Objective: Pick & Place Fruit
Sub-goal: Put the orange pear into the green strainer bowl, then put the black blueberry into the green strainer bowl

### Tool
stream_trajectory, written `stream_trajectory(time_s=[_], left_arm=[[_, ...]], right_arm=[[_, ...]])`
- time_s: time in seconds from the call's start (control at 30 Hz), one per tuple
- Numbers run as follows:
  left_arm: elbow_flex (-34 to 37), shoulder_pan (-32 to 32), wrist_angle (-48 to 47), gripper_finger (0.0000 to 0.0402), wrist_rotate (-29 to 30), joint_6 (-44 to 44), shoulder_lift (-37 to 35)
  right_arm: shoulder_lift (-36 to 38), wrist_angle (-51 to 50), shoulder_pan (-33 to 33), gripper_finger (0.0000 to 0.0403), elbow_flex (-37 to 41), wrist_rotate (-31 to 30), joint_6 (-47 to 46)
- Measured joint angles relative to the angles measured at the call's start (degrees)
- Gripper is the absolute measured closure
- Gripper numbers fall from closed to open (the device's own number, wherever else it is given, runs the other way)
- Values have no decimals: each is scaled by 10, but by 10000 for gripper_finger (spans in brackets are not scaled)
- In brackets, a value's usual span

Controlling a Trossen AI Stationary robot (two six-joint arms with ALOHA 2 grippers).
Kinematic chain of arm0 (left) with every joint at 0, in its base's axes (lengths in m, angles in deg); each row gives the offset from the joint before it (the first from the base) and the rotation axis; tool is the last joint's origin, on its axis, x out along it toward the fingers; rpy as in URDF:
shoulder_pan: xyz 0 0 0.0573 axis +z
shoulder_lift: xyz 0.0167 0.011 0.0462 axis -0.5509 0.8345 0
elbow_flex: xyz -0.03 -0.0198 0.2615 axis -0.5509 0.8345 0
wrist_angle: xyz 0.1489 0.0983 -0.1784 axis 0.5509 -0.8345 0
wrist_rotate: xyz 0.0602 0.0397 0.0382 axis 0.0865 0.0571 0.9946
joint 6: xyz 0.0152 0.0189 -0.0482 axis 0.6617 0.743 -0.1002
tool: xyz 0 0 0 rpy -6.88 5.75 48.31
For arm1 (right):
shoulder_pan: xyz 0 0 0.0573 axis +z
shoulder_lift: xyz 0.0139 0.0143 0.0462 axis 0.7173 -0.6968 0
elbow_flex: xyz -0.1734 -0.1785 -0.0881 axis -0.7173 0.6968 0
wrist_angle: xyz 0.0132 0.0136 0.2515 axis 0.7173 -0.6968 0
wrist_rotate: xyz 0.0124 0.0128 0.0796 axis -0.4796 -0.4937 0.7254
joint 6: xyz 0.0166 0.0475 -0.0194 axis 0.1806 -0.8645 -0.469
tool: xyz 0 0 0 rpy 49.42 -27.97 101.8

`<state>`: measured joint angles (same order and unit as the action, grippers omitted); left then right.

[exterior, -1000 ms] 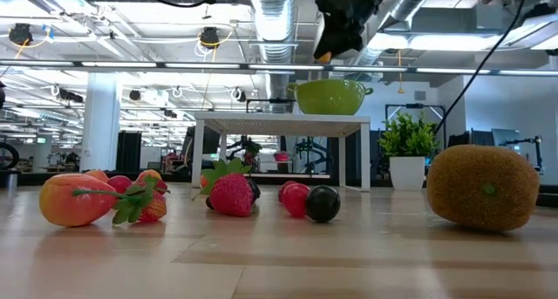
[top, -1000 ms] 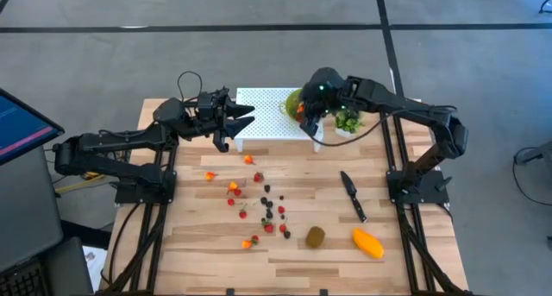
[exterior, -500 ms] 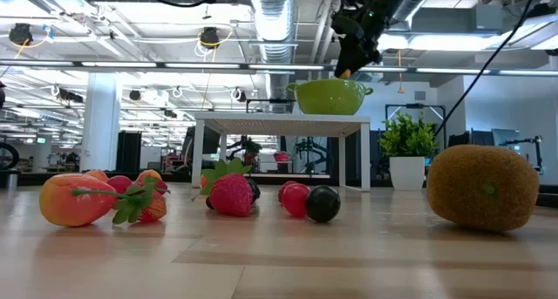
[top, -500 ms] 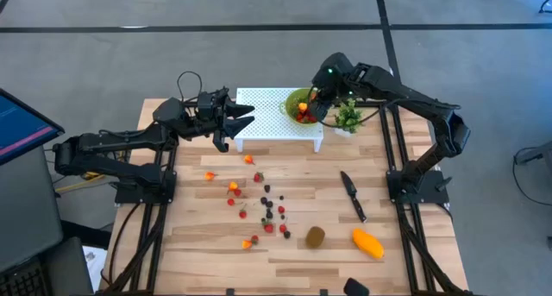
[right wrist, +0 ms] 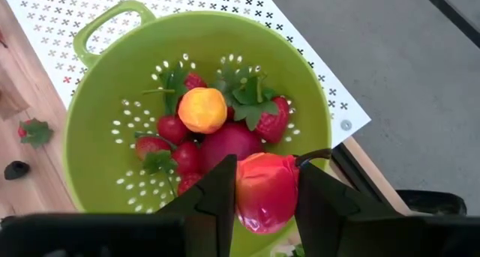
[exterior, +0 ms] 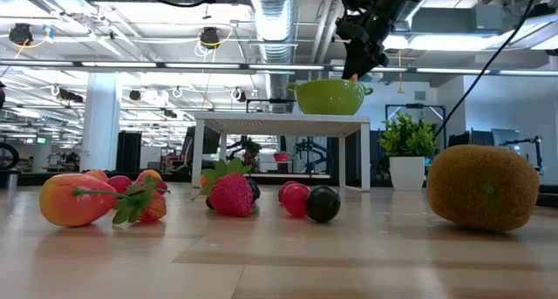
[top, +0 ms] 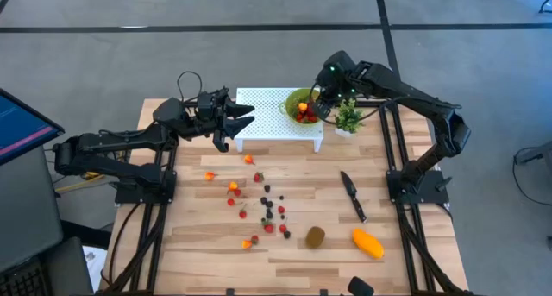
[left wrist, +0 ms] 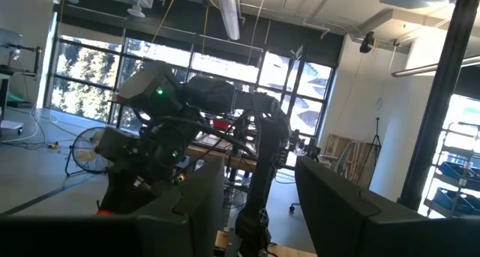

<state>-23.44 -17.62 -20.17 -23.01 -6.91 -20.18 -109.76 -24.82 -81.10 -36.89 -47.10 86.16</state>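
My right gripper (right wrist: 266, 201) hangs above the green colander (right wrist: 112, 77), near its rim, shut on a small red-orange fruit (right wrist: 266, 188). The colander (top: 297, 100) stands on a white perforated stand (top: 263, 106) and holds strawberries, an orange piece and other red pieces. Several small berries (top: 267, 205), a brown kiwi (top: 316, 236) and an orange-yellow mango (top: 368, 242) lie on the wooden table. My left gripper (top: 235, 117) waits, open, in the air at the stand's left end. My right gripper pinches the red-orange fruit's two opposite sides (right wrist: 244, 183) between its two fingers (right wrist: 217, 197). It comes from above, pointing down. The fruit is held low at the colander's rim (exterior: 330, 84), its dark stem (right wrist: 315, 155) sticking out to one side.
A slim black knife (top: 352, 195) lies right of the berries. A small green potted plant (top: 348, 117) stands beside the stand's right end, close under my right arm. In the low view, strawberries (exterior: 231, 193) and the kiwi (exterior: 482, 187) lie in front of the stand.
My right gripper, still shut on the fruit, has moved from over the colander's middle toward its far right rim, uncovering the colander in the high view, and has slowed to nearly still. The left arm has kept still.
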Motion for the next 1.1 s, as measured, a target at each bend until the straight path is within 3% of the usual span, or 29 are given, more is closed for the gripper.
stream_trajectory(time_s=[0.2, 0.5, 0.67, 0.87, 1.1], left_arm=[[0, 0, 0, 243, 0, 0, 0], [0, 0, 0, 243, 0, 0, 0], [0, 0, 0, 243, 0, 0, 0], [0, 0, 0, 243, 0, 0, 0], [0, 0, 0, 243, 0, 0, 0]], right_arm=[[0, 0, 0, 287, 0, 0, 0], [0, 0, 0, 212, 0, 0, 0], [0, 0, 5, 190, 0, 0, 0], [0, 3, 49, 201, 0, 1, 2], [0, 7, 143, 236, 0, 2, 2]])
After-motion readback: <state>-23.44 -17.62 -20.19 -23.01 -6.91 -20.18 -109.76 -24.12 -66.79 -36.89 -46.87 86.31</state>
